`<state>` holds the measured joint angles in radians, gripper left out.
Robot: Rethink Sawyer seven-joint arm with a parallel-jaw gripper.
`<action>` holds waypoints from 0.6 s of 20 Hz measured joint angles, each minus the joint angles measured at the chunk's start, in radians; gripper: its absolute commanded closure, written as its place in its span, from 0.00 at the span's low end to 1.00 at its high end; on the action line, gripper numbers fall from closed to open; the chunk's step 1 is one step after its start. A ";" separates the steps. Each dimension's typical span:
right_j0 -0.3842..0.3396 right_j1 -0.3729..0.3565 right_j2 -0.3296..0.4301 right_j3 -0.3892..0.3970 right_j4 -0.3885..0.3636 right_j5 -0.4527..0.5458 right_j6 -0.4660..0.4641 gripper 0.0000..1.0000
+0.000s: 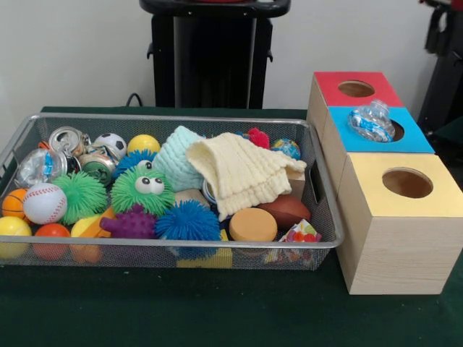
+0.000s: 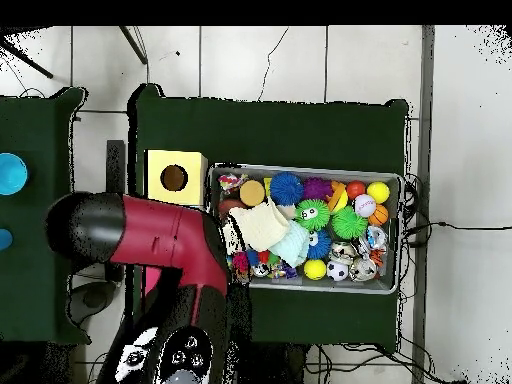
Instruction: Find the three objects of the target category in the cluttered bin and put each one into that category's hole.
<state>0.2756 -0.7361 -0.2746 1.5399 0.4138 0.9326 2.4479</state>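
A wire mesh bin holds a jumble of things. They include crushed cans, a crushed clear bottle, a cream cloth, a pale teal knitted cloth, spiky rubber balls and sports balls. Right of the bin stand three wooden boxes with holes in their tops: red, blue and yellow. A crushed plastic bottle lies on the blue box's hole. In the overhead view the red arm covers the red and blue boxes. The gripper shows at the top right edge of the front view.
Overhead, the bin sits on green cloth beside the yellow box. A second green table with blue discs lies at the left edge. Cables run along the floor at the right.
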 measured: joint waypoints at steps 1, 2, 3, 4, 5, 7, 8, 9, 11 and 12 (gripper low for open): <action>0.004 -0.008 0.003 0.004 0.022 0.000 0.000 1.00; 0.010 -0.020 0.007 0.011 0.053 0.000 0.000 1.00; 0.014 -0.027 0.009 0.015 0.075 0.000 0.000 1.00; 0.014 -0.031 0.010 0.018 0.088 0.000 0.000 1.00; 0.014 -0.035 0.010 0.021 0.100 0.000 0.000 1.00; 0.010 -0.038 0.011 0.023 0.114 0.000 0.000 1.00; 0.007 -0.039 0.011 0.024 0.118 0.000 0.000 1.00; 0.002 -0.039 0.012 0.025 0.120 0.000 0.000 1.00; -0.006 -0.038 0.012 0.026 0.121 0.000 0.000 1.00; -0.014 -0.037 0.012 0.027 0.120 0.000 0.000 1.00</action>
<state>0.2614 -0.7733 -0.2624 1.5672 0.5341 0.9326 2.4479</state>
